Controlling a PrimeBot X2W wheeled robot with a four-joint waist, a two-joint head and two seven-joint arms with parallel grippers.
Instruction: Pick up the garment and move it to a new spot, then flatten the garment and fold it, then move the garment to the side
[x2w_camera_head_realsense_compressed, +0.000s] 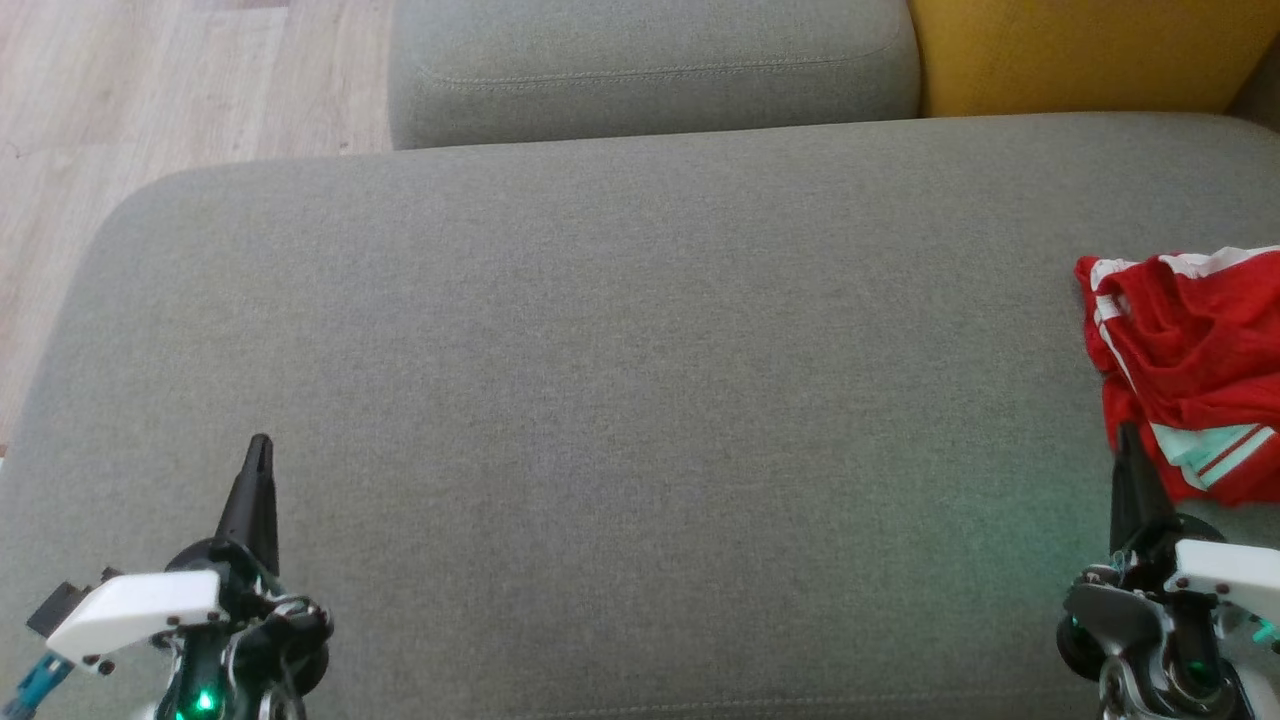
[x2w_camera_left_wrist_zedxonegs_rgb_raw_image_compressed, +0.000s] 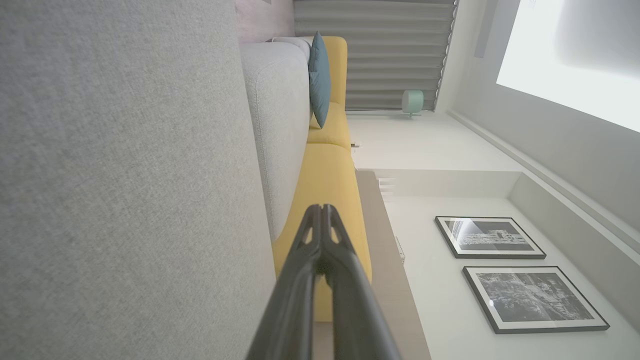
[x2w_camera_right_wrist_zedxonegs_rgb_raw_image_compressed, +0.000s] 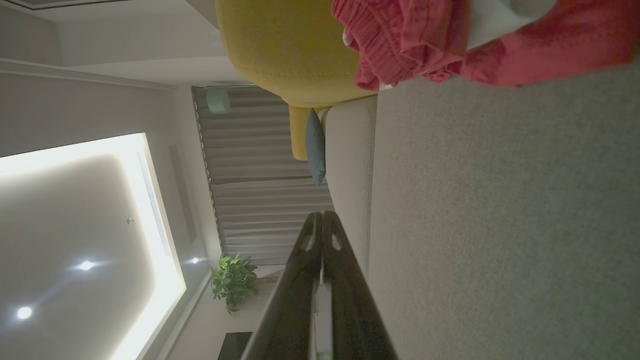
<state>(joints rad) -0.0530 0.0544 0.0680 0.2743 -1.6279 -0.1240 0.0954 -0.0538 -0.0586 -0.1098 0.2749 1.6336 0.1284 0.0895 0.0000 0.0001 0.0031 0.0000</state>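
red garment (x2w_camera_head_realsense_compressed: 1190, 370) lies bunched just beside the right tool (x2w_camera_head_realsense_compressed: 1127, 440) (clenched and empty, like the left tool (x2w_camera_head_realsense_compressed: 260, 447)), so a grasp could catch several layers.

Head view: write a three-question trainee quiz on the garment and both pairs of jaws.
1. True or false: the red garment lies crumpled at the right edge of the grey sofa seat.
2. Pick one: the left jaws and right jaws are A) both open, B) both shut on nothing, C) both shut on the garment.
3. Fill in: the sofa cushion beyond the garment is ____ in colour.
Key: 1 true; 2 B; 3 yellow.
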